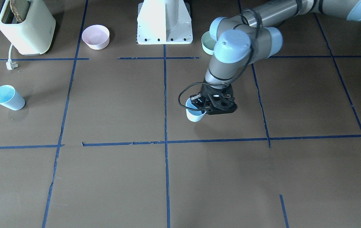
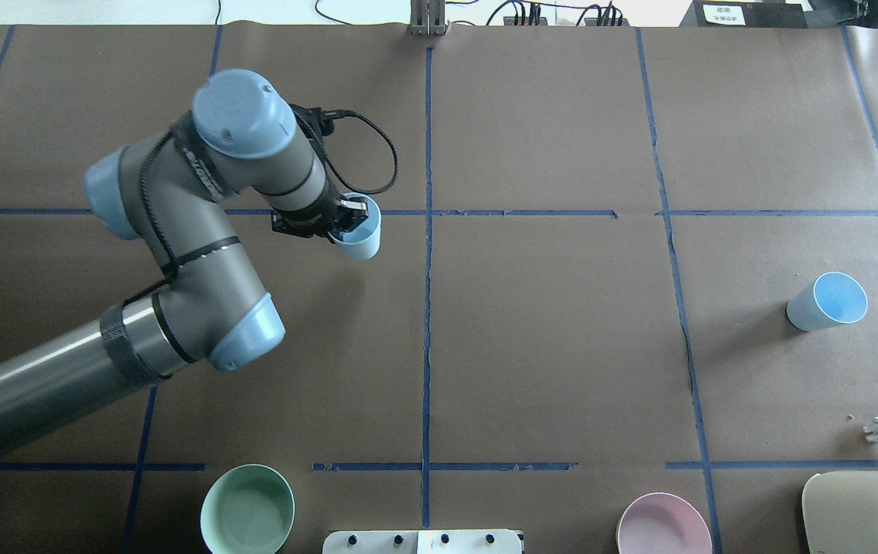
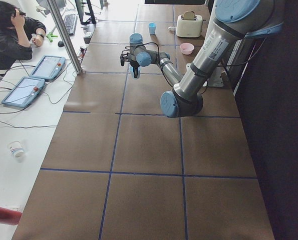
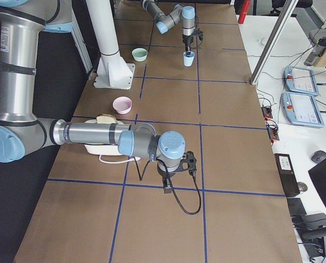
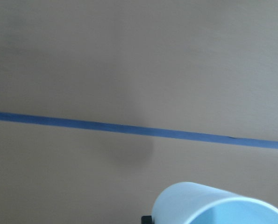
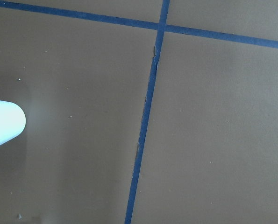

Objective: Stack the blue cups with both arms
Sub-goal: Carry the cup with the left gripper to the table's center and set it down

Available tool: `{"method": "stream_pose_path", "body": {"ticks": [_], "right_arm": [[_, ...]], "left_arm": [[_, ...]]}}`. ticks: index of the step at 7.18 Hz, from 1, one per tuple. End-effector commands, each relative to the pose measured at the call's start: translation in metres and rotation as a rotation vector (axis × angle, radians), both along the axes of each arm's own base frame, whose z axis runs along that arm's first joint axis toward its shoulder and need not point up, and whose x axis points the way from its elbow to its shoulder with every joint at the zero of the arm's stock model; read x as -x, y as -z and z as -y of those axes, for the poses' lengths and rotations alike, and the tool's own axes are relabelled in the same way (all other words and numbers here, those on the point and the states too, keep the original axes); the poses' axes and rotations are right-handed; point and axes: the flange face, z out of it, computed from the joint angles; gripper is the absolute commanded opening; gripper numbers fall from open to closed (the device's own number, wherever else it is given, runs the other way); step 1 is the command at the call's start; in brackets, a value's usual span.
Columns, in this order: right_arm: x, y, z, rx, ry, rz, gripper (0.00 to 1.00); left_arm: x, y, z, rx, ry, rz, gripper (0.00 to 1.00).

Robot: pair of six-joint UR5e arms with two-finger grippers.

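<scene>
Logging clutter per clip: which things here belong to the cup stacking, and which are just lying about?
Job: light-blue tapered tumbler gripped by the left gripper; second light-blue tapered tumbler standing apart; right arm.
Lying about: pale pink bowl; mint-green bowl; cream toaster with its white plug.

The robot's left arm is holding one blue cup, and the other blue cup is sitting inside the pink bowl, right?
Not quite. The other blue cup is not inside the pink bowl; it sits alone on the table, well away from the bowl. The overhead view shows this. The left gripper does hold the first blue cup.
</scene>
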Motion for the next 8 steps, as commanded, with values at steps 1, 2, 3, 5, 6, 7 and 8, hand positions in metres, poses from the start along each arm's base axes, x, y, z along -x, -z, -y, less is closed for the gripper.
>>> {"method": "stream_pose_path", "body": {"ticks": [1, 2, 3, 5, 6, 7, 8], "right_arm": [[0.000, -0.001, -0.001, 0.002, 0.000, 0.000, 1.00], [0.000, 0.000, 0.000, 0.000, 0.000, 0.000, 1.00], [0.000, 0.000, -0.001, 0.000, 0.000, 0.000, 1.00], [0.000, 0.001, 0.002, -0.001, -0.002, 0.001, 1.00], [0.000, 0.002, 0.002, -0.009, 0.004, 0.002, 1.00], [0.000, 0.007, 0.007, -0.073, -0.001, 0.001, 1.00], [0.000, 0.007, 0.008, -0.103, -0.001, -0.001, 1.00]], "left_arm": [[-0.064, 0.022, -0.052, -0.023, -0.026, 0.006, 0.02], [-0.069, 0.025, -0.057, -0.024, -0.035, 0.001, 0.04], [-0.075, 0.027, -0.065, -0.023, -0.047, -0.002, 0.16], [-0.076, 0.028, -0.066, -0.032, -0.055, -0.002, 0.99], [-0.072, 0.031, -0.068, -0.034, -0.054, -0.003, 1.00], [-0.048, 0.039, -0.059, -0.038, -0.035, -0.009, 1.00], [-0.005, 0.056, -0.048, -0.032, -0.068, 0.028, 1.00]]}}
